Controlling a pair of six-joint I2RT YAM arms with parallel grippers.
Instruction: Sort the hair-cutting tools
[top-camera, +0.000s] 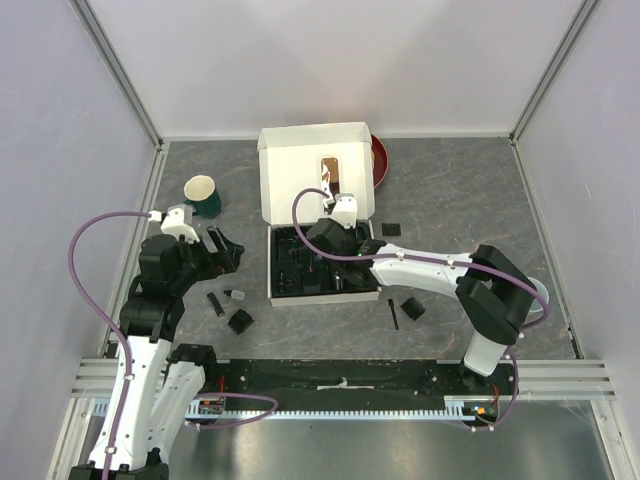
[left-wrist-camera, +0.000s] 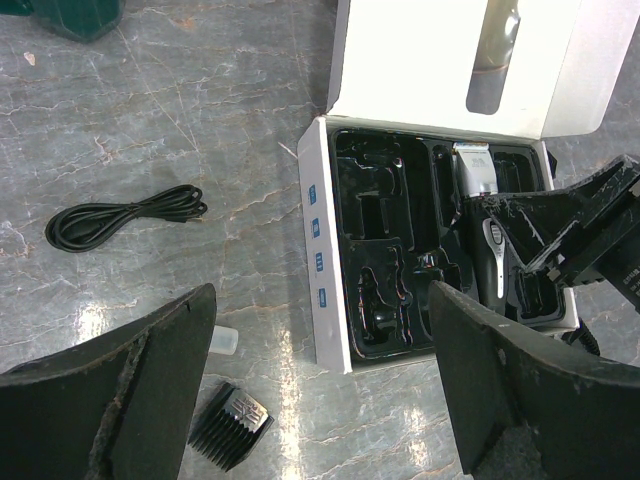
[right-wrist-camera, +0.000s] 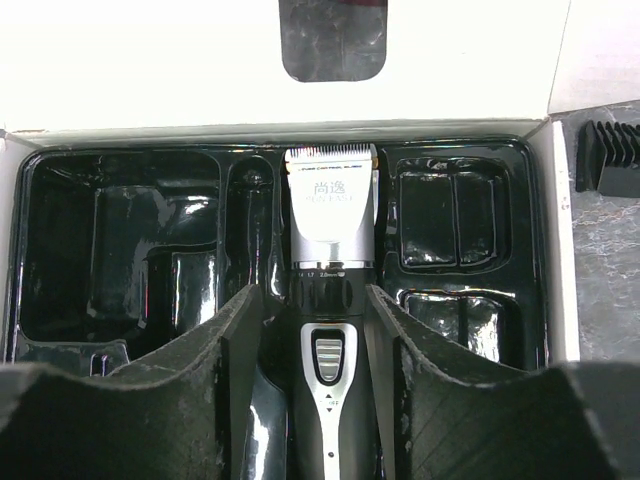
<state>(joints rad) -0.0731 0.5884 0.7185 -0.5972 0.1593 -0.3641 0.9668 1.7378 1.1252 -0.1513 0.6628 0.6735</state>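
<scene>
Clipper, silver head on a black-and-silver body, seated in centre slot of box; right gripper fingers straddle it, clamp unclear; left gripper spread wide left of box.

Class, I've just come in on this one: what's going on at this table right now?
The right gripper sits over the open box's black tray, straddling the electric clipper, which lies in the tray's middle slot; whether it grips is unclear. The left gripper hangs open above the table, holding nothing. A comb guard and the coiled black cable lie loose on the table.
</scene>
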